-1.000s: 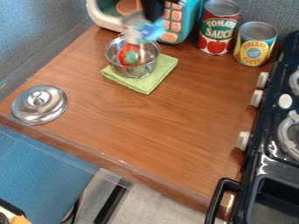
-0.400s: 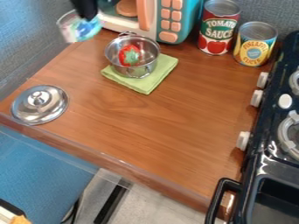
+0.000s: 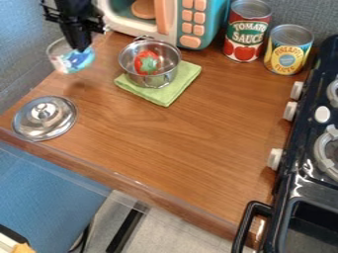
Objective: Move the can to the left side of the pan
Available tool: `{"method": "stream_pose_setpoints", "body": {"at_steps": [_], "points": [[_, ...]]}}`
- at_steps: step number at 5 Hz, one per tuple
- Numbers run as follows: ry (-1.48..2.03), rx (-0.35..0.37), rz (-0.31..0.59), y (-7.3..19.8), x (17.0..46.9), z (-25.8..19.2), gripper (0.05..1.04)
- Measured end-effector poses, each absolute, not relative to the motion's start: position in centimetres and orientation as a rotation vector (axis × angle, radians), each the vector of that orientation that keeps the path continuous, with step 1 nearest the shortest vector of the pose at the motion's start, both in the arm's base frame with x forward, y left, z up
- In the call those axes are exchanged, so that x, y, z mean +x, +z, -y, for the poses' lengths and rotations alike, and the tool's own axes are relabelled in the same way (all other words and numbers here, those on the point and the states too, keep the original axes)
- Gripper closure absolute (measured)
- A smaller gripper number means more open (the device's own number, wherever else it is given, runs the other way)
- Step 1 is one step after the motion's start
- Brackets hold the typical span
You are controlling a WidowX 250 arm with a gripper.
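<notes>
Can (image 3: pixel 66 62): held above bench (image 3: pixel 178 138), left of pan (image 3: pixel 134 78), too blurred to read; lower than before.
Gripper (image 3: pixel 82 48): clenched on can with jaws, partly hiding it.
Stove (image 3: pixel 290 185): cut off at right.

From where I stand, a wide lane of brown wood tabletop (image 3: pixel 178 143) runs between the round silver lid (image 3: pixel 45 118) and the white knobs (image 3: pixel 275 159) poking out from the black stove (image 3: pixel 285 188). A hand could also slip between that lid and the folded green cloth (image 3: pixel 166 95). Behind the shiny metal pan (image 3: pixel 147 81), the teal-and-white toy microwave (image 3: pixel 212 20) blocks the way; the grey-blue wall (image 3: pixel 29 59) bounds the far side.
</notes>
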State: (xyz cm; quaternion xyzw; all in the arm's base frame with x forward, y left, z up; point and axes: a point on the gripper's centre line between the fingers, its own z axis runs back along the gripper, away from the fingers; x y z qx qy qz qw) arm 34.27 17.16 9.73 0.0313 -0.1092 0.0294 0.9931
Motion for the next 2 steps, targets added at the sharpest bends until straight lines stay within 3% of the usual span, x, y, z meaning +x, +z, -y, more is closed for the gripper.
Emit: {"method": "stream_pose_setpoints", "body": {"at_steps": [2], "points": [[0.1, 0.065, 0.159, 7.0, 34.0, -17.9, 0.996]]}}
